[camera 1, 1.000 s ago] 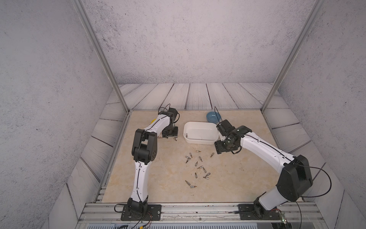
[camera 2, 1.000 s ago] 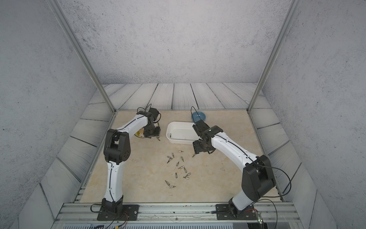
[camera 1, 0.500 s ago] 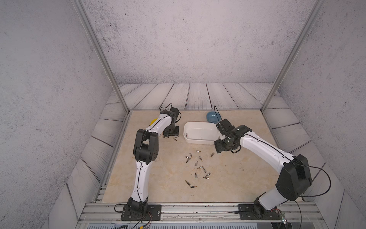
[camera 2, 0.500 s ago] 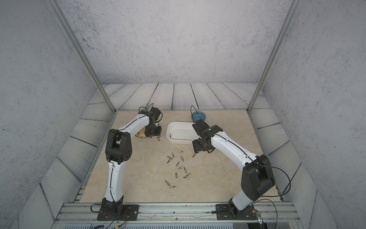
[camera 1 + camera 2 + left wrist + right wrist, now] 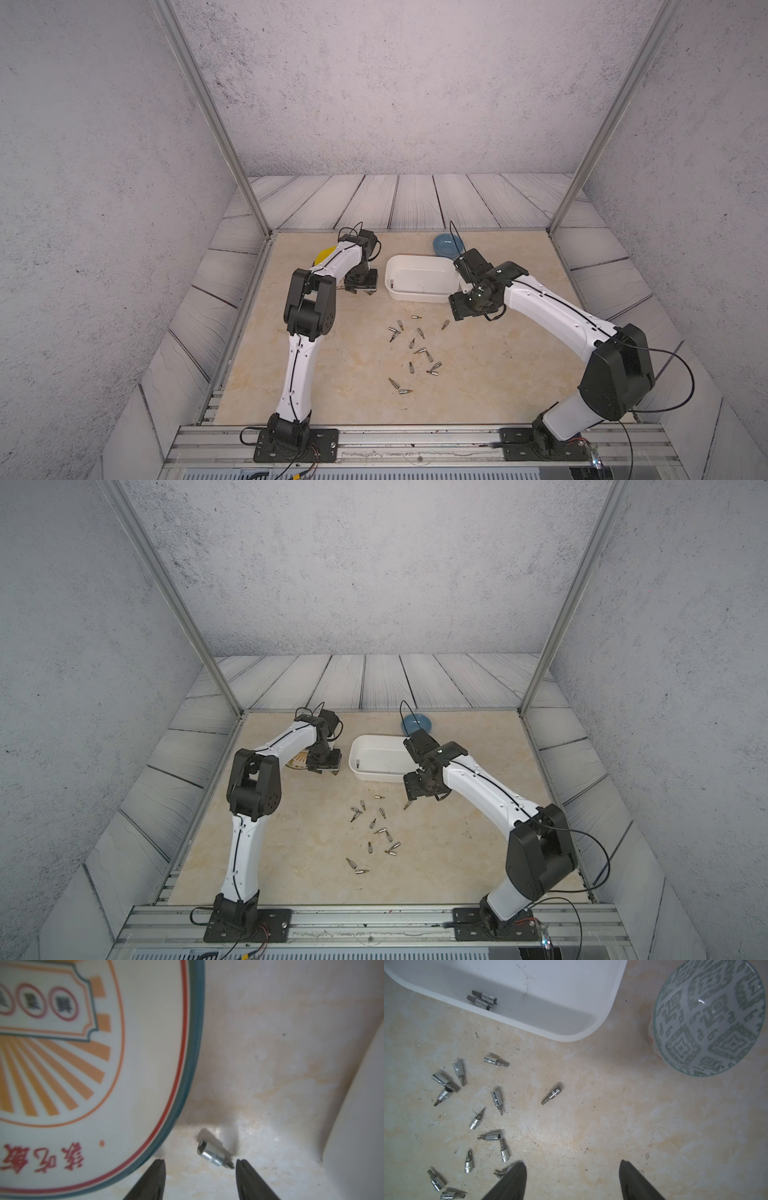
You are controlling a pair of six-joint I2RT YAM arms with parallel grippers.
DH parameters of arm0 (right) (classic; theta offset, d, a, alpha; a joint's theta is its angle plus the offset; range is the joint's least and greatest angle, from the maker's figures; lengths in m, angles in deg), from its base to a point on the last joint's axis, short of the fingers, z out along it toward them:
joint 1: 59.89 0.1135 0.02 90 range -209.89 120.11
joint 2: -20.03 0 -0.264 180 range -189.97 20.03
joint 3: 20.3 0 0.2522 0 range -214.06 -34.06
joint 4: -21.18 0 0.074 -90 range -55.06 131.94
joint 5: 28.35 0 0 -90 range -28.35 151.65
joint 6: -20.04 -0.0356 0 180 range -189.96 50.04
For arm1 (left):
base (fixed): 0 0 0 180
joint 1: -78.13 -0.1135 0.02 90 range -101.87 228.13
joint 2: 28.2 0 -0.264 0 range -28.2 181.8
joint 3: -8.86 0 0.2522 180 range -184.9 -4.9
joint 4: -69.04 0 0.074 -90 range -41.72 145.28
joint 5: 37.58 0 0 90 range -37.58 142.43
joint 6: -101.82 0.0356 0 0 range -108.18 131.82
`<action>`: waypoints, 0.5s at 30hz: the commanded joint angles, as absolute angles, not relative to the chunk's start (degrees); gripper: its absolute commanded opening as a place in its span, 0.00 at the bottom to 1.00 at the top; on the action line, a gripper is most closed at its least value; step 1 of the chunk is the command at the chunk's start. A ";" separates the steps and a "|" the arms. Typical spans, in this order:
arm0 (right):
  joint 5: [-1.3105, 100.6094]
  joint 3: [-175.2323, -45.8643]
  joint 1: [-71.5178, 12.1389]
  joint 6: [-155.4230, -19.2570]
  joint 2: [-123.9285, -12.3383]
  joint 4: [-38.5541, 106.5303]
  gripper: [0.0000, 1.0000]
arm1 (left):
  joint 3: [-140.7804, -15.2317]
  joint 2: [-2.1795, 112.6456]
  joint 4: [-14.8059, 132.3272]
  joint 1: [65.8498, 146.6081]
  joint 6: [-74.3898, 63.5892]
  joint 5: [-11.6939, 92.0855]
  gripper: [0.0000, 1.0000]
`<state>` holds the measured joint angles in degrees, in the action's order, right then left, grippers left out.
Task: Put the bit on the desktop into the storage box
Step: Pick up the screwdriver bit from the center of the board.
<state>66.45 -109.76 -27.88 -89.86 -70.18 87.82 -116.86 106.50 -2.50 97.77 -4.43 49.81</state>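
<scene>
Low in the left wrist frame, the left gripper is standing open, its tips straddling one lone bit lying on the desktop beside one plate. Mid-frame in a top view, one storage box is holding two stored bits, and at least thirteen loose bits are lying below it. The right gripper is hovering open. Neither arm is showing much shift from a second ago.

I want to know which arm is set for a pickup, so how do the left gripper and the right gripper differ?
The left gripper has one bit just ahead of its tips; the right gripper has only bare desktop there, the scattered bits lying aside. The left gripper is beside the plate, the right gripper near the storage box's corner. Both are open and hold nothing.
</scene>
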 commanded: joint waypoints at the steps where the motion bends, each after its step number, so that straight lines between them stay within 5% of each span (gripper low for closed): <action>1: 67.27 -110.52 -28.06 -90.12 -69.90 88.73 0.75 | -117.39 107.08 -3.84 97.87 -3.74 49.59 0.59; 15: 67.18 -110.79 -28.01 -90.00 -69.78 88.88 0.75 | -116.79 106.60 -3.30 97.64 -4.16 49.72 0.39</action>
